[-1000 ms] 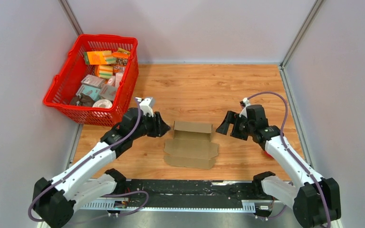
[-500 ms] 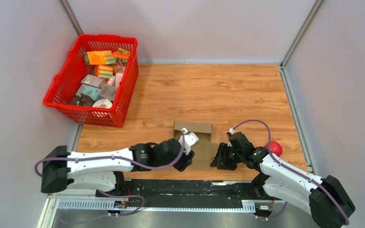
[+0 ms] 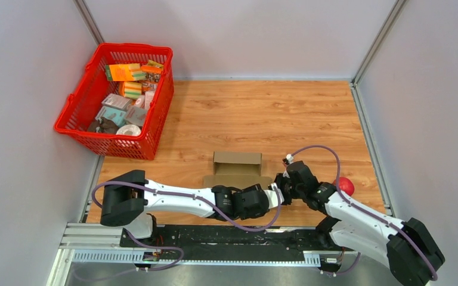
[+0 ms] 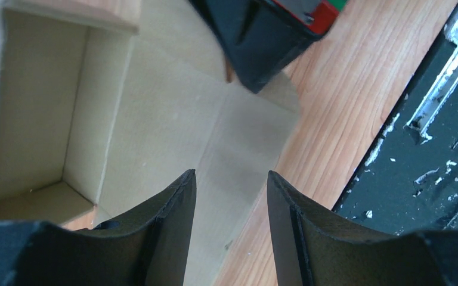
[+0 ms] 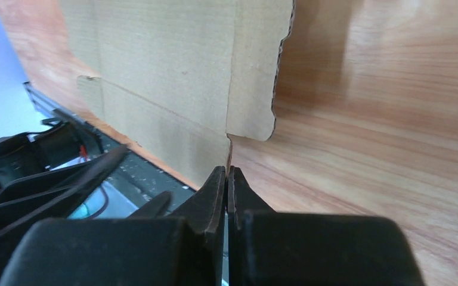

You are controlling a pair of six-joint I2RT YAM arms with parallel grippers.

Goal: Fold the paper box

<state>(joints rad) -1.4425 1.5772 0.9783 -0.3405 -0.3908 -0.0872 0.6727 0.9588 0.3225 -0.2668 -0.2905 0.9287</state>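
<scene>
We see the box lying half-formed on the table near its front edge, far wall raised and near panels flat. Our left gripper hangs spread over a flat panel. Our right gripper is pressed together at a flap's edge; whether it pinches cardboard we cannot tell.

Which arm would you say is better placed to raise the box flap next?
Probably right: the right hand is shut at the paper box edge; the left hand hangs open above its panel.
</scene>
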